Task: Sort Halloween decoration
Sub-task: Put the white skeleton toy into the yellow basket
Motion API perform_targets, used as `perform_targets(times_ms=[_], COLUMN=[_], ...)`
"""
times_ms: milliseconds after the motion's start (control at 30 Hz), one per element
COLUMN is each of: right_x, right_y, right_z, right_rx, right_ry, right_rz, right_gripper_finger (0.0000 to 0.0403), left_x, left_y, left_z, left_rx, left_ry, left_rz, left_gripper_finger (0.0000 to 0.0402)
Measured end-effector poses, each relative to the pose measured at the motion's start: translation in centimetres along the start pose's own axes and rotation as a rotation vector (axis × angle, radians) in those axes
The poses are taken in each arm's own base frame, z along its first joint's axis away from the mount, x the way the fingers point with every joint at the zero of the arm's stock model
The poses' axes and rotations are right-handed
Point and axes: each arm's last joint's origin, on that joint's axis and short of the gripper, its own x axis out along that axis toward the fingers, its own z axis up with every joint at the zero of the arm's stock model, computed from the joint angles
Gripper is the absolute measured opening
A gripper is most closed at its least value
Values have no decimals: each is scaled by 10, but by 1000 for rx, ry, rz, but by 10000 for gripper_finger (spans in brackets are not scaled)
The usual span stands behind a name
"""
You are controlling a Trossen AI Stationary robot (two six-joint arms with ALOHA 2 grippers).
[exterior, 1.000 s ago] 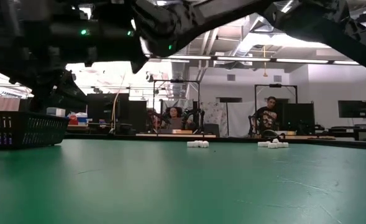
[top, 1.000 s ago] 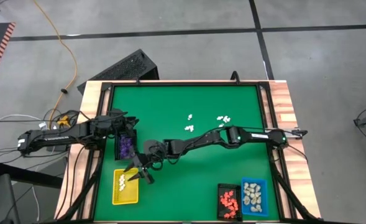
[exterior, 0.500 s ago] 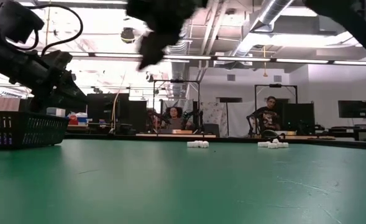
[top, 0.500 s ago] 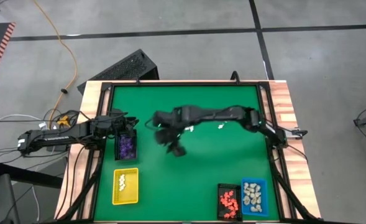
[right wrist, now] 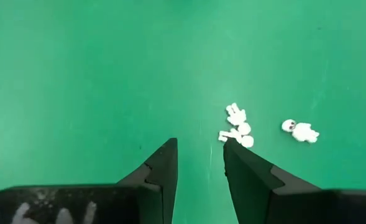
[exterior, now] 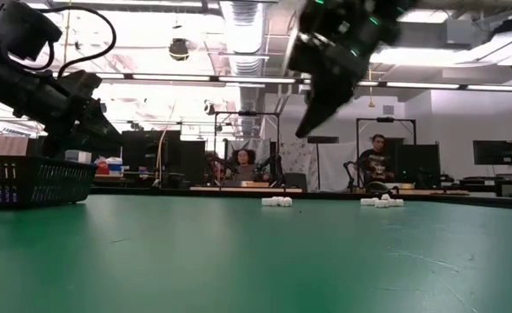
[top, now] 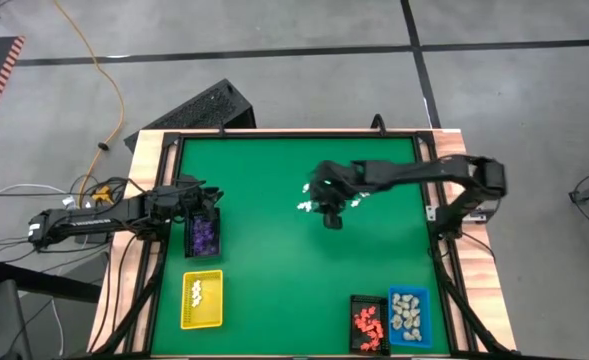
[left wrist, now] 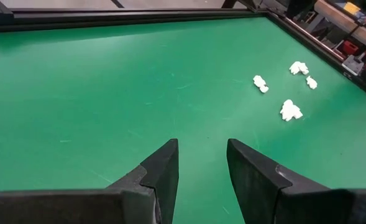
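- Right gripper (top: 331, 213) hangs in the air above the middle of the green table (top: 274, 270), fingers (right wrist: 164, 171) parted by a narrow gap with nothing between them
- Just ahead of its fingertips lie white figurines (right wrist: 237, 127) — a close pair, and one more (right wrist: 301, 131) a little to the side, all flat on the mat
- Left gripper (left wrist: 201, 168) waits at the table's left edge, over the black tray (top: 203, 235) of purple figurines (top: 204, 233) (its fingers also slightly apart, empty)
- Well away from the right gripper, on the table's near side: a yellow tray (top: 201, 301) holding a few white pieces, a black tray (top: 368, 322) of orange-red ones and a blue tray (top: 409, 313) of beige ones
- Low view — people sit in the room behind the table
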Motion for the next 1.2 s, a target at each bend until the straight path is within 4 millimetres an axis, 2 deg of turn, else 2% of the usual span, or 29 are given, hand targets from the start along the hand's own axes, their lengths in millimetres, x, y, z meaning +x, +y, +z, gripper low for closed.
perform_targets(times_ms=[200, 367, 467, 667, 800, 933, 1200], right_x=[25, 50, 67, 104, 120, 132, 134], right_y=[2, -1, -2, -7, -11, -15, -14], right_z=[-59, -83, -89, -91, -90, -94, -97], right_rx=[70, 70, 71, 80, 92, 154, 171], right_ry=[-264, -398, -385, -343, -324, -301, -278], right_rz=[-96, -174, -180, -201, -214, -216, -215], right_gripper_finger=[144, 152, 178, 264, 300, 305, 270], left_x=[0, 0, 0, 0, 0, 0, 0], left_y=[0, 0, 0, 0, 0, 0, 0], left_z=[0, 0, 0, 0, 0, 0, 0], left_rx=[-8, -10, -10, -10, -11, -14, -34], left_ry=[-2, -2, -2, -2, -1, 1, 0], left_rz=[3, 3, 3, 3, 2, -1, -1], left_gripper_finger=[126, 126, 126, 126, 126, 126, 126])
